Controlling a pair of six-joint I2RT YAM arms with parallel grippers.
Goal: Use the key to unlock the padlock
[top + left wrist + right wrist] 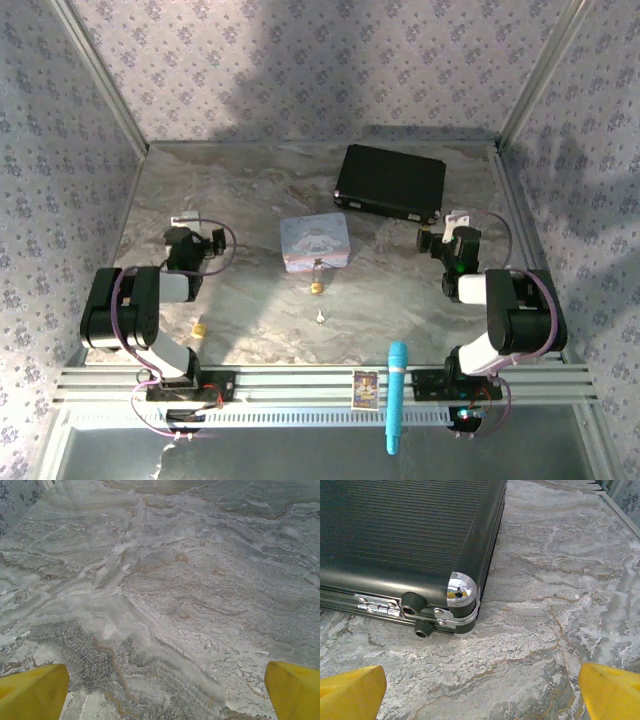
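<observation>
One padlock lies near key

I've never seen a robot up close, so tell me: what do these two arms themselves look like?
The left arm and right arm match: chunky black joint housings linked by white tube segments, each bolted to a silver aluminium rail. Thin purple cables loop along both. A small green light glows on the right arm. The jaws are tipped in bright yellow.

Overhead plus two wrist views.
Top looks down from behind; wrists sit low over the table, right sharing the case.
</observation>
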